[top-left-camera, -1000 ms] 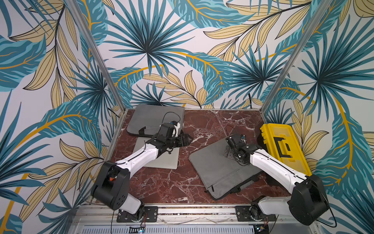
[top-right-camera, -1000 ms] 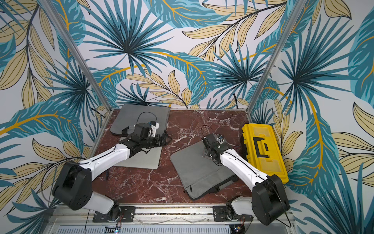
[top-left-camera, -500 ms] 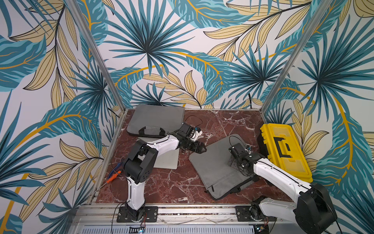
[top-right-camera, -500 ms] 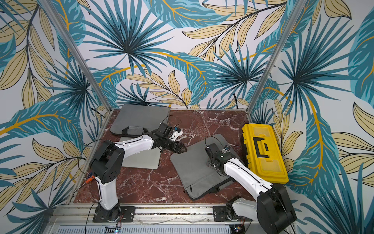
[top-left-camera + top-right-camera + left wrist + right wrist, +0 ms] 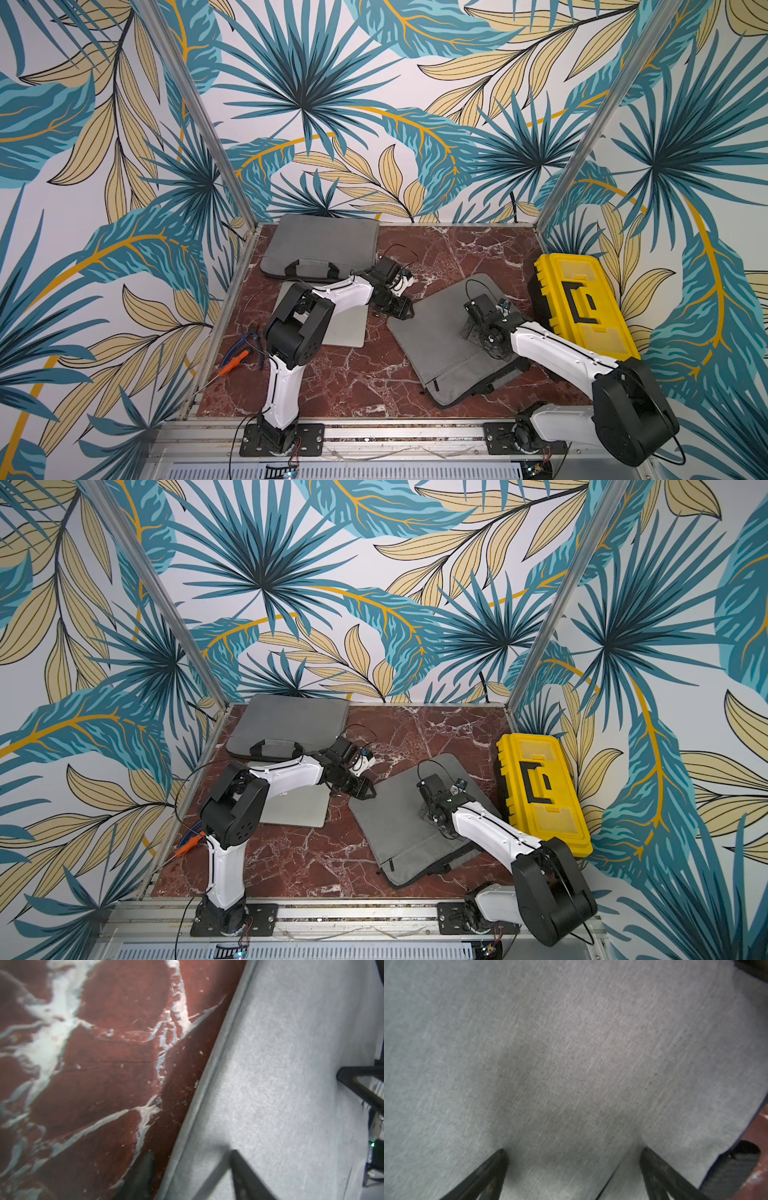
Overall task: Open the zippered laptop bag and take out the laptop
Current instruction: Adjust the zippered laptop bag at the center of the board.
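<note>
A grey zippered laptop bag (image 5: 432,357) (image 5: 386,837) lies flat and askew on the red marble, shut, so what is inside is hidden. My left gripper (image 5: 401,312) (image 5: 363,791) (image 5: 192,1152) is at its far left corner, jaws partly apart astride the bag's edge (image 5: 212,1076): one finger (image 5: 143,1174) over the marble, the other (image 5: 245,1172) on the fabric. My right gripper (image 5: 470,332) (image 5: 428,812) (image 5: 573,1150) is open, tips down on the bag's top panel (image 5: 571,1043). A closed silver laptop (image 5: 347,332) (image 5: 299,808) lies left of the bag, partly under my left arm.
A second grey bag (image 5: 320,245) with a handle lies at the back left. A yellow toolbox (image 5: 582,307) stands along the right wall beside the bag. Pliers and an orange screwdriver (image 5: 237,357) lie by the left edge. Patterned walls close in three sides.
My left arm has swung right, from above the silver laptop to the bag's far left corner, and its jaws have narrowed. The right gripper has shifted slightly on the bag's top.
</note>
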